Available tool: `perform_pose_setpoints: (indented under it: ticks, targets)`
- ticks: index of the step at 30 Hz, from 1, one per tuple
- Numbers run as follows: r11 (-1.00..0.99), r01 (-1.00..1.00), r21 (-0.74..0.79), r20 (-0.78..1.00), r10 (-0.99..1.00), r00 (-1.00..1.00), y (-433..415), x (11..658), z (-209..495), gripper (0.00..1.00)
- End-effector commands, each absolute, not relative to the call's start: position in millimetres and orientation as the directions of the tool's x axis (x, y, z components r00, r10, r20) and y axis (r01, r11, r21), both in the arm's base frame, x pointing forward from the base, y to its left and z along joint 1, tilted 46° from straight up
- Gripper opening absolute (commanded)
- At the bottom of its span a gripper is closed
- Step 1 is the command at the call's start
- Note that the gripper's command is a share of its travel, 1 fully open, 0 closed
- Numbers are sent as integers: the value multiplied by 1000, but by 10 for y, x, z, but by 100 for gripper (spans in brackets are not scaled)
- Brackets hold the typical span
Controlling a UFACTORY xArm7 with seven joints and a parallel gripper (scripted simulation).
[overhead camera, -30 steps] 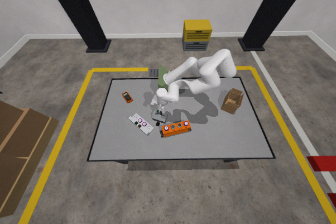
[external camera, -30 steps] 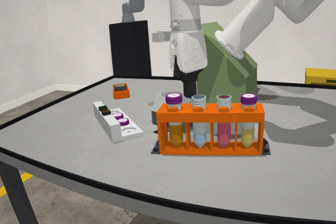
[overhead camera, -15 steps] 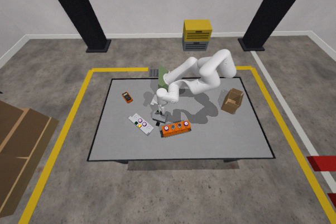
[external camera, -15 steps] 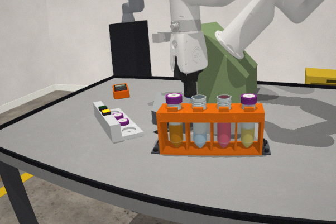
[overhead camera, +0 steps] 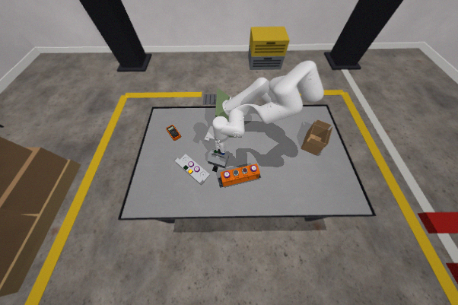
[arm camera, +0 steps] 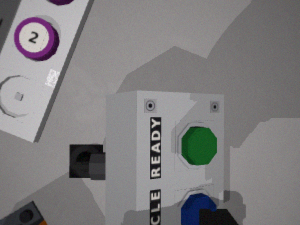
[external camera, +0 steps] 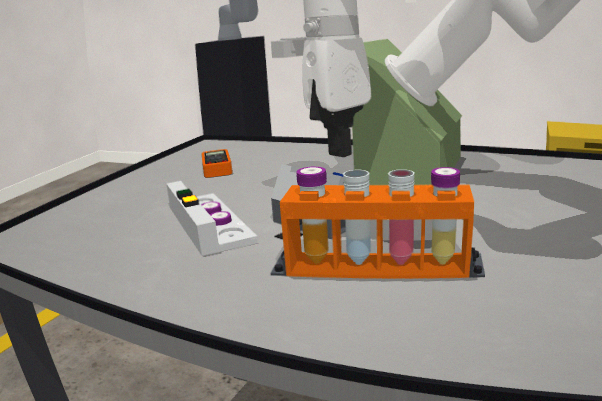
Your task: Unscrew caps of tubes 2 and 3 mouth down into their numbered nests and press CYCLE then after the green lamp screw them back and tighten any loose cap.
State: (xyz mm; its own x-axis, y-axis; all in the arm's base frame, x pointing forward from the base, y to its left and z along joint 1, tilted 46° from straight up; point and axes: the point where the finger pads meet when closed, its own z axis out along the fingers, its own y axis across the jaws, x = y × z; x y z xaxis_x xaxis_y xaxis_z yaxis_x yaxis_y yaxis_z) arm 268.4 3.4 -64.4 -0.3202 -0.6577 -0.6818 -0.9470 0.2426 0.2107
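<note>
Grey table (overhead camera: 266,197) — carrying tube rack (overhead camera: 240,180), cap tray (overhead camera: 200,179), key housing (overhead camera: 217,159), cardboard box (overhead camera: 316,137) — perhaps a multimeter (overhead camera: 173,132).

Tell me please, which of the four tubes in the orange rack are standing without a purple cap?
The two middle ones: the pale blue-filled tube and the pink-filled tube show bare threaded mouths. The end tubes, orange-filled and yellow-filled, wear purple caps.
</note>
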Motion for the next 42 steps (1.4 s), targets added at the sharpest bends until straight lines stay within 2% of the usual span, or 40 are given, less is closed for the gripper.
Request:
perform_pose_setpoints:
  ticks: [1, 2, 5, 12, 14, 16, 26, 42]
  targets:
    - [246, -947, 208, -681, -659, -321, 11, 2695, -637, 0]
    - [190, -970, 151, -696, -677, -241, -42, 2706, -699, 100]
    - [41, -999, -1, -711, -702, -28, -194, 2738, -879, 100]
    - [-163, -965, -204, -680, -686, 259, -380, 2777, -1100, 100]
    - [-163, -965, -204, -680, -686, 259, -380, 2777, -1100, 100]
    - [-275, -909, -314, -636, -649, 416, -487, 2799, -1227, 100]
    - [-520, -652, -551, -447, -476, 757, -787, 2862, -1583, 100]
    - [-527, -641, -558, -439, -468, 767, -1234, 2956, -2113, 100]
